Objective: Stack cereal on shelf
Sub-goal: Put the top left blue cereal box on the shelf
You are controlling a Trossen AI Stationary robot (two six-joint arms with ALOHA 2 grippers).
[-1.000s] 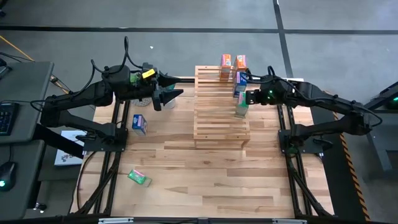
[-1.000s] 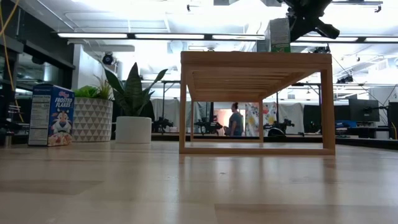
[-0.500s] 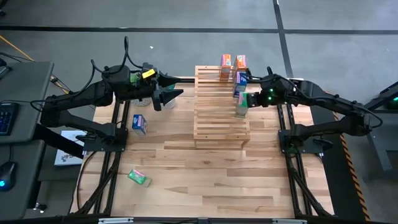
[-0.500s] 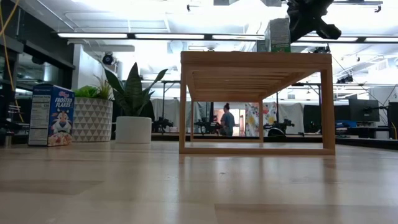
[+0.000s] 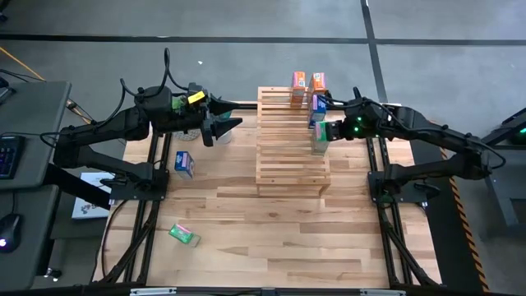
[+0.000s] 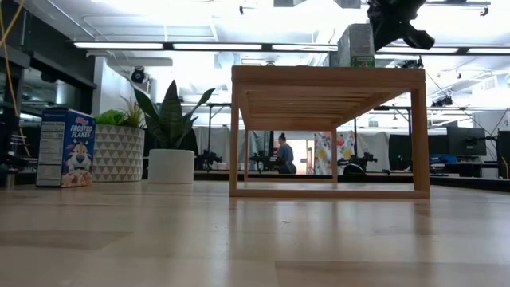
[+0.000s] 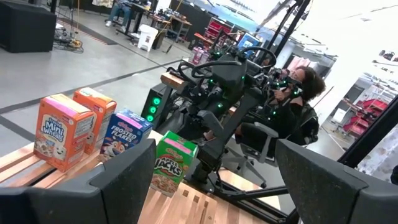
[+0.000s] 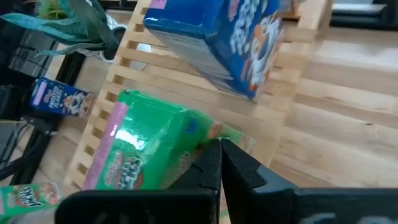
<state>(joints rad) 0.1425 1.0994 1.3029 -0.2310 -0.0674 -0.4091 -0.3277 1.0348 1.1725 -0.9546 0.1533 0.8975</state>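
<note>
My right claw [image 5: 323, 133] is closed, tips against the side of a green box [image 5: 318, 140] on the shelf [image 5: 279, 164]. A blue box [image 5: 317, 104] stands just beyond it. My left claw [image 5: 226, 127] waits open, beside the shelf.

The slatted wooden shelf [image 5: 292, 138] stands mid-table. At its far end two orange cereal boxes [image 5: 297, 90] stand upright side by side. A blue Frosted Flakes box [image 5: 317, 105] stands just in front of them along the shelf's right edge, and a green Apple Jacks box [image 5: 319, 137] stands upright further forward. A second blue box [image 5: 184, 164] stands on the tabletop left of the shelf. A second green box [image 5: 184, 235] stands upright nearer the front-left.
</note>
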